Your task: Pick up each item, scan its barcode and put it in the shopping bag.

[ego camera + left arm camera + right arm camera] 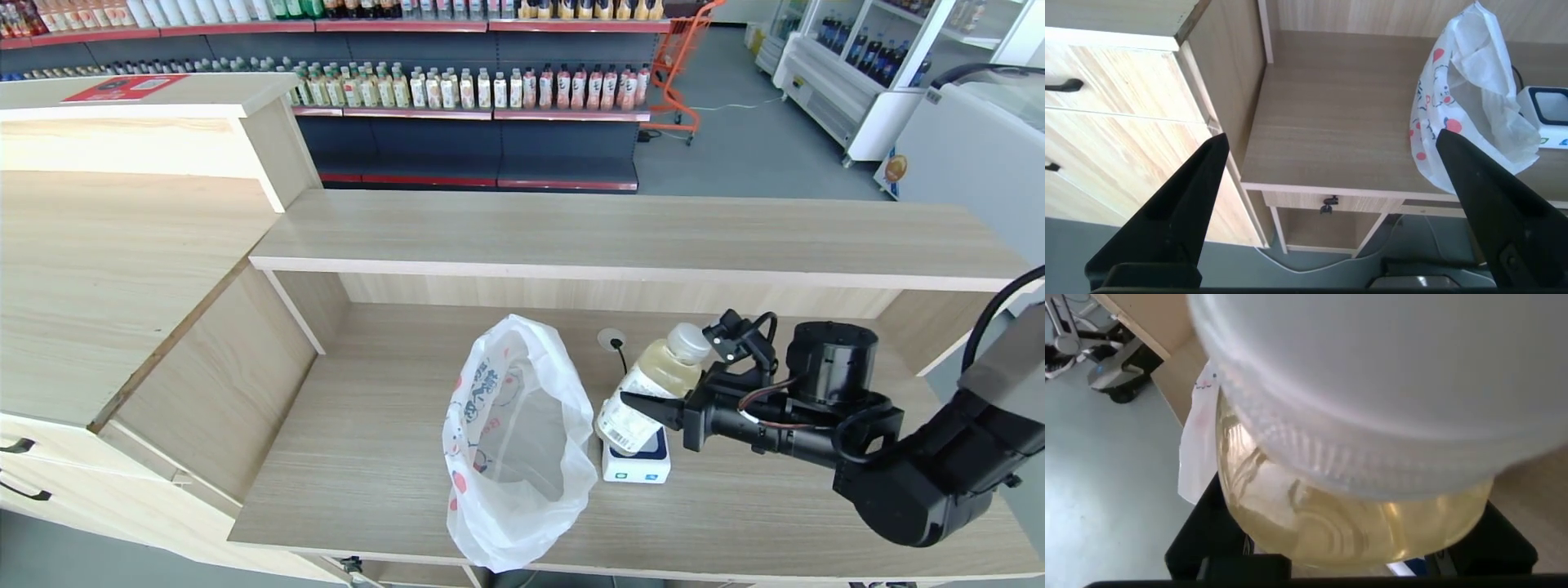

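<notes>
A bottle of pale yellow drink (649,390) with a white cap and white label hangs tilted over the small white barcode scanner (637,461) on the counter. My right gripper (653,400) is shut on the bottle's middle, reaching in from the right. In the right wrist view the bottle (1372,457) is seen cap first, very close. The white shopping bag (514,441) with red print stands open just left of the scanner; it also shows as the bag (1470,98) in the left wrist view. My left gripper (1331,204) hangs open in front of the counter, left of the bag.
The wooden counter (392,441) has a raised shelf behind and a taller cabinet on the left. A cable port (611,337) sits behind the bottle. Drawers (1102,122) lie left of the counter. Store shelves with drinks stand beyond.
</notes>
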`<state>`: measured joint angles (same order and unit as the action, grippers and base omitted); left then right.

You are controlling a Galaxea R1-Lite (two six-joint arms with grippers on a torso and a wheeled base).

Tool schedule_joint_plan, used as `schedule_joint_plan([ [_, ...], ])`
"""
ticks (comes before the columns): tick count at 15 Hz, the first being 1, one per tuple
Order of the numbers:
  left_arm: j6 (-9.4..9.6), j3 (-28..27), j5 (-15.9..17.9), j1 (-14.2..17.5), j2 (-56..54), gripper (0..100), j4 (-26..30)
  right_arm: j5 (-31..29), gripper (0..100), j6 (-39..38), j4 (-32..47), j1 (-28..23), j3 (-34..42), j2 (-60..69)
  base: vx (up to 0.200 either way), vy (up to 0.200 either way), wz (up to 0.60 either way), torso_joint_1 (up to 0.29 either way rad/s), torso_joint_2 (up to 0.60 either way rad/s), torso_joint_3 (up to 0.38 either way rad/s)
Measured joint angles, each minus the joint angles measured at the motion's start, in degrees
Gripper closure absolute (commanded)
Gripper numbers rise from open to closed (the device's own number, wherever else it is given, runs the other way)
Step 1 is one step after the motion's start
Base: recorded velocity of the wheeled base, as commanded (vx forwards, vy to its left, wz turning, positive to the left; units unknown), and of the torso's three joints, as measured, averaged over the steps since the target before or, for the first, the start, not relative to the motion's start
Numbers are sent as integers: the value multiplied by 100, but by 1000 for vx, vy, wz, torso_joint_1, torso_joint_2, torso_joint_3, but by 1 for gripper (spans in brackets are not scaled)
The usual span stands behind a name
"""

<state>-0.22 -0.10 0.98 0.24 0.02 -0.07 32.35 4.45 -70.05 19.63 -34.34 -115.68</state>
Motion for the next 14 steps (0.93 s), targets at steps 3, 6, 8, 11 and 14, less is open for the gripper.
schedule_joint_plan([
  [3,-2,0,0,-4,0,0,0,2,100,12,17,193,-427,-546,0,0,0,0,0,0],
  [6,-2,0,0,-2,0,0,0,0,100,88,61,446,-741,-1001,0,0,0,0,0,0],
  [8,-2,0,0,2,0,0,0,-11,100,327,69,628,-986,-1332,0,0,0,0,0,0],
  [11,-2,0,0,0,0,0,0,-22,100,709,118,859,-1488,-1831,0,0,0,0,0,0],
  [14,-2,0,0,-4,0,0,0,-288,100,1295,179,1050,-2042,-2297,0,0,0,0,0,0],
])
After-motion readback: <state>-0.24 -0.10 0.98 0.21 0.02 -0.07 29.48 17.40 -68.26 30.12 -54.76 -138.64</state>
